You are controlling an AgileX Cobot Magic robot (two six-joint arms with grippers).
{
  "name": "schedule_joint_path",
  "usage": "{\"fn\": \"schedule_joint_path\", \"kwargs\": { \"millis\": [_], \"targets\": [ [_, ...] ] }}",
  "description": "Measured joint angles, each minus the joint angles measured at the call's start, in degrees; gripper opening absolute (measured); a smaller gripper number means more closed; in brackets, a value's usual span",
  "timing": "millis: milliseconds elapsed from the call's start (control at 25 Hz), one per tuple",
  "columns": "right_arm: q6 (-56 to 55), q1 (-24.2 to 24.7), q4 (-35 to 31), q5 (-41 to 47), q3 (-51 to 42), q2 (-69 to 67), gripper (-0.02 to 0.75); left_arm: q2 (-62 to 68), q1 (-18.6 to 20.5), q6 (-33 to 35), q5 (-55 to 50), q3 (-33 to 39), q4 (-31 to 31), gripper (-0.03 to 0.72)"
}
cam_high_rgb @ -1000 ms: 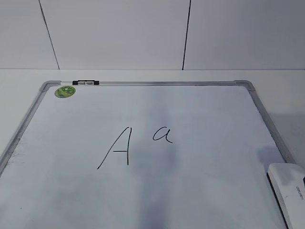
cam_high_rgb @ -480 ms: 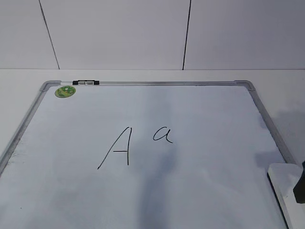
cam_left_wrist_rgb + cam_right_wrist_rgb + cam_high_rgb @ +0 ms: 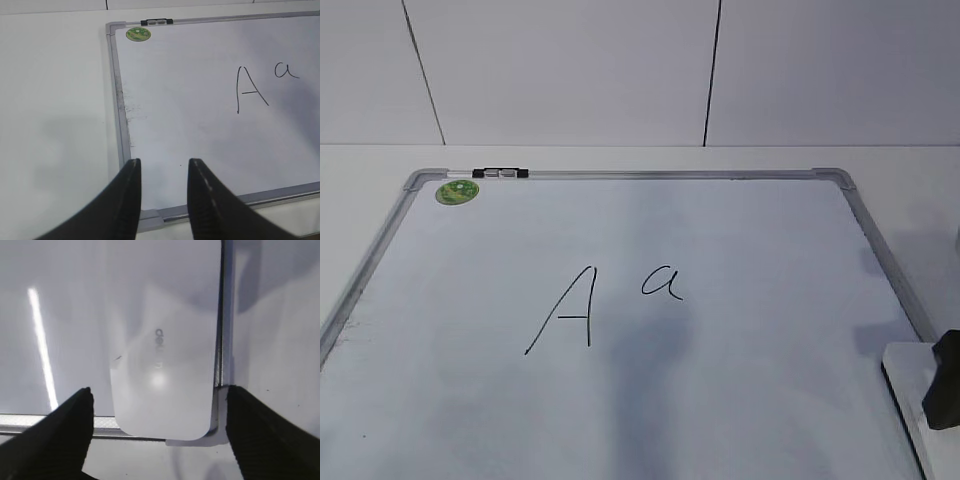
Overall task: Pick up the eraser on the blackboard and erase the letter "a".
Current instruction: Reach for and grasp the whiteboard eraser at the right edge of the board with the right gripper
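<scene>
The right claw (image 3: 156, 410), spread wide and holding nothing, straddles the eraser (image 3: 167, 355) at the board's (image 3: 720, 400) near right corner; lower it squarely, then close across its width.

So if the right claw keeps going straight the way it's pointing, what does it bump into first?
Most likely the eraser. The right gripper is open, with the white block lying between and just beyond its fingers, at the blackboard corner. Depth is hard to judge.

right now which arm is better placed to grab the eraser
Right. Its gripper hangs over the eraser, jaws open on either side of it. The left gripper is at the board's opposite corner.
</scene>
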State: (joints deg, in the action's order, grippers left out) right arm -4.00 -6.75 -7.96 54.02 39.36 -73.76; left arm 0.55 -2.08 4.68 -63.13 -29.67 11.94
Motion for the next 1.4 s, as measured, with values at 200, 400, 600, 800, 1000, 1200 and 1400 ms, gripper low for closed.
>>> {"fn": "schedule_joint_path", "kwargs": {
  "millis": [200, 400, 600, 800, 1000, 1200, 1400],
  "targets": [
    [0.4, 0.0, 0.1, -0.6, 1.2, -2.1, 0.652, 0.0, 0.0, 0.0, 0.0, 0.0, 0.1, 0.239],
    [1.0, 0.0, 0.2, -0.6, 2.3, -4.0, 0.652, 0.0, 0.0, 0.0, 0.0, 0.0, 0.1, 0.239],
    [1.1, 0.0, 0.4, -0.6, 2.3, -4.2, 0.652, 0.0, 0.0, 0.0, 0.0, 0.0, 0.1, 0.239],
    [1.1, 0.0, 0.6, -0.2, 2.3, -4.2, 0.652, 0.0, 0.0, 0.0, 0.0, 0.0, 0.2, 0.239],
    [1.1, 0.0, 0.6, 0.9, 2.4, -4.2, 0.652, 0.0, 0.0, 0.0, 0.0, 0.0, 0.2, 0.239],
    [1.1, 0.0, 0.6, 1.8, 2.4, -4.2, 0.647, 0.0, 0.0, 0.0, 0.0, 0.0, 0.5, 0.239],
    [1.1, -0.2, 0.7, 3.5, 3.8, -4.2, 0.637, 0.0, 0.0, 0.0, 0.0, 0.0, 0.6, 0.239]
  ]
}}
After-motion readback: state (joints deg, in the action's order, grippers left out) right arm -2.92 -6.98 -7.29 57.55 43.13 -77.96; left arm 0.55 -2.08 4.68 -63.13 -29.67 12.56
